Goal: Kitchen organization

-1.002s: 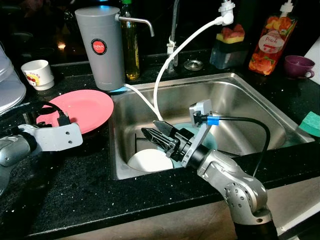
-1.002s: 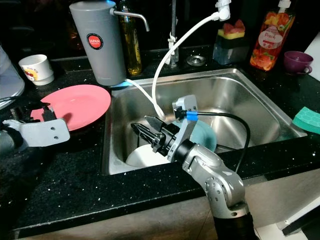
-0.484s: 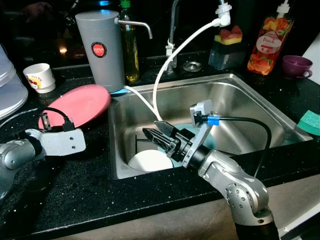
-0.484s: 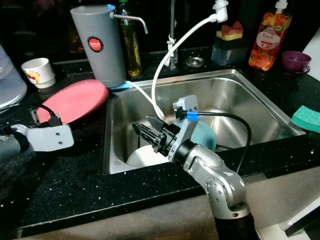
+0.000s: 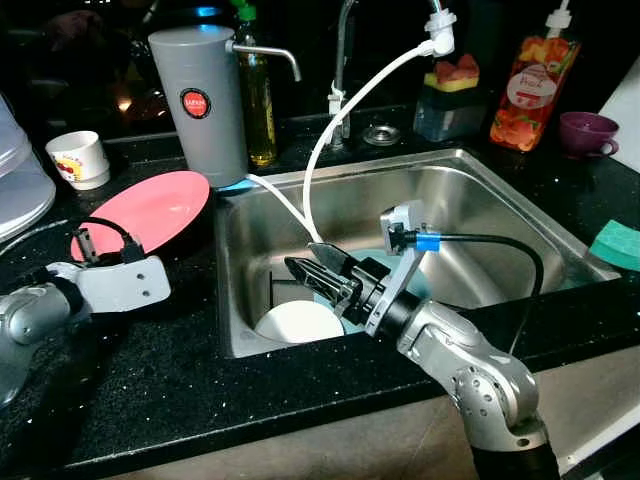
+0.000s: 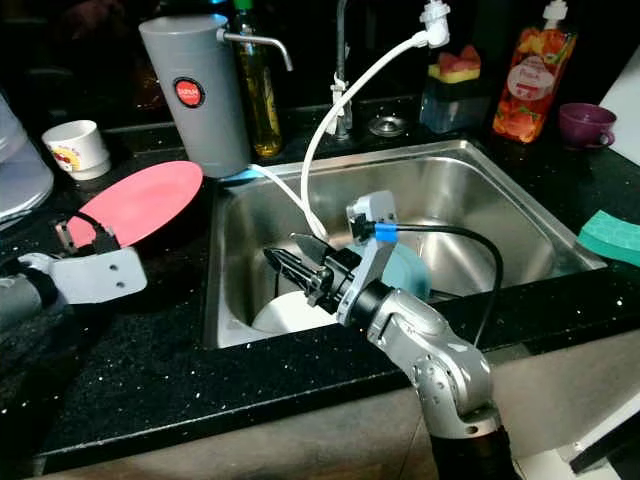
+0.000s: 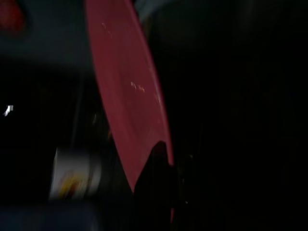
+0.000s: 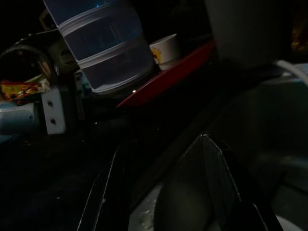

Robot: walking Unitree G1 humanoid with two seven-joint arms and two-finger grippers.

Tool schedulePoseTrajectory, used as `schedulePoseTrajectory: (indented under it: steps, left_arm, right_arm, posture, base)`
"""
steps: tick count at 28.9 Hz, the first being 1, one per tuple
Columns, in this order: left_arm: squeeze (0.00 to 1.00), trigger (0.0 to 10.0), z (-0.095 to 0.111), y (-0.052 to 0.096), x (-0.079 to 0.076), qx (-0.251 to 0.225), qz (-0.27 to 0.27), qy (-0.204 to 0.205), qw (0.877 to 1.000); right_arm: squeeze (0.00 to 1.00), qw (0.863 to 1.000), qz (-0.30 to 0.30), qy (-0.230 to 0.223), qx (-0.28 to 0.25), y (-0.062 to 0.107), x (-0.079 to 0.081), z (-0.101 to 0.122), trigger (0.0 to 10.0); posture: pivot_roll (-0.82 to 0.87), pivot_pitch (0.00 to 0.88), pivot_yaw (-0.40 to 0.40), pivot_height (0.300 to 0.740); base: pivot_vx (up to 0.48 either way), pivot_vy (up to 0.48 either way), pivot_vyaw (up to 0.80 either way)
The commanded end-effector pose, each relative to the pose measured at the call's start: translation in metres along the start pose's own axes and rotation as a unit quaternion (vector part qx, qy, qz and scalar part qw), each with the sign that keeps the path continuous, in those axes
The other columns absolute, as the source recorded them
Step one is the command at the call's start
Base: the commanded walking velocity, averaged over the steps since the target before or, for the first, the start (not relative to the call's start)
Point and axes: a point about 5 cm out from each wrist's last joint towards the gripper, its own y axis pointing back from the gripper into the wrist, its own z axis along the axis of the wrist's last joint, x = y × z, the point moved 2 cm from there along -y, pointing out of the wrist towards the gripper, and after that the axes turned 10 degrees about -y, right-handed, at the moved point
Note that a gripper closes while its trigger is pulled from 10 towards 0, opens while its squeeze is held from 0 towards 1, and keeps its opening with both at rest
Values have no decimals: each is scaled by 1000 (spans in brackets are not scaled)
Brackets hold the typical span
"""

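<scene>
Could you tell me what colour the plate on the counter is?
The plate is pink, clearest in the left eye view.

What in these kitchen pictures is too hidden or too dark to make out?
- Left gripper's hold on the pink plate: in the eye views its wrist block covers the fingers; the left wrist view is dark and blurred.
- White dish in the sink: the right gripper covers part.
- Blue dish: largely behind the right arm.

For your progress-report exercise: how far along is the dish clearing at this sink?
Done: nothing visibly put away. In hand: the left gripper holds the pink plate tilted above the counter. Left: the white plate and blue plate lie in the sink, under the open right gripper.
</scene>
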Motion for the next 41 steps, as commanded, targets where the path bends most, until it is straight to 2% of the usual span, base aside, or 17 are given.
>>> schedulePoseTrajectory:
  steps: [1, 3, 7, 14, 17, 18, 19, 20, 21, 26, 27, 28, 29, 37, 39, 40, 41]
  left_arm:
    - [0, 0, 17, -1, 15, -40, 21, 28, 999]
    - [0, 0, 29, -2, 19, -71, 28, 59, 995]
    - [0, 0, 71, -5, 28, -183, 34, 172, 967]
    - [0, 0, 90, -9, 28, -228, 15, 197, 953]
    - [0, 0, 99, -13, 14, -242, -31, 195, 950]
    - [0, 1294, 100, -14, 10, -242, -43, 192, 950]
    - [0, 1294, 100, -14, 10, -242, -43, 192, 950]
    - [0, 7804, 100, -17, 6, -239, -50, 194, 950]
    - [0, 10000, 100, -20, 3, -233, -58, 198, 950]
    - [0, 10000, 95, -30, -7, -210, -72, 226, 948]
    - [341, 10000, 94, -34, -11, -206, -74, 241, 945]
    - [341, 10000, 93, -36, -13, -204, -75, 251, 943]
    - [1000, 10000, 94, -38, -17, -208, -86, 262, 939]
    - [1000, 10000, 107, -42, -23, -229, -102, 289, 924]
    - [1000, 10000, 118, -37, -16, -254, -91, 334, 903]
    - [1000, 10000, 118, -37, -16, -254, -91, 334, 903]
    - [0, 10000, 130, -31, -9, -284, -78, 385, 875]
  right_arm:
    - [0, 1000, -2, -10, -1, 3, -2, 2, 10000]
    - [0, 1000, -2, -12, -2, 4, -3, 3, 10000]
    - [0, 1000, -6, -13, -10, 5, -6, 8, 10000]
    - [0, 1000, -13, -8, -18, 6, -9, 12, 10000]
    - [0, 999, -23, 2, -26, 8, -12, 14, 10000]
    - [0, 999, -26, 6, -26, 8, -13, 14, 10000]
    - [0, 999, -26, 6, -26, 8, -13, 14, 10000]
    - [0, 999, -30, 11, -22, 8, -14, 13, 10000]
    - [0, 999, -32, 14, -18, 8, -14, 12, 10000]
    - [0, 999, -34, 18, -13, 8, -15, 11, 10000]
    - [0, 999, -35, 19, -13, 8, -15, 11, 10000]
    - [0, 999, -35, 20, -13, 8, -15, 11, 10000]
    - [0, 999, -35, 20, -12, 8, -14, 11, 10000]
    - [0, 999, -36, 24, -14, 8, -14, 12, 10000]
    - [0, 999, -36, 23, -15, 9, -14, 12, 10000]
    - [0, 999, -36, 23, -15, 9, -14, 12, 10000]
    - [0, 999, -36, 21, -16, 8, -14, 11, 10000]
  posture:
    - [86, 0, 5, 740]
    - [85, 0, 4, 740]
    - [74, 0, 9, 740]
    - [68, 0, 12, 740]
    - [64, 0, 13, 740]
    - [64, 0, 13, 740]
    - [64, 0, 13, 740]
    - [64, 0, 13, 740]
    - [63, 0, 14, 740]
    - [63, 0, 14, 740]
    - [58, 0, 16, 740]
    - [58, 0, 16, 740]
    - [53, 0, 18, 740]
    - [41, 0, 23, 740]
    - [45, 0, 24, 740]
    - [45, 0, 24, 740]
    - [55, 0, 21, 740]
  base:
    - [0, 0, -800]
    - [0, 0, -800]
    - [0, 0, -800]
    - [0, 0, -800]
    - [0, 0, -267]
    - [0, 0, 0]
    - [0, 0, 0]
    - [0, 0, 0]
    - [0, 0, 0]
    - [0, 0, 0]
    - [0, 0, 0]
    - [0, 0, 0]
    - [0, 0, 0]
    - [0, 0, 0]
    - [0, 0, 0]
    - [0, 0, 0]
    - [0, 0, 0]
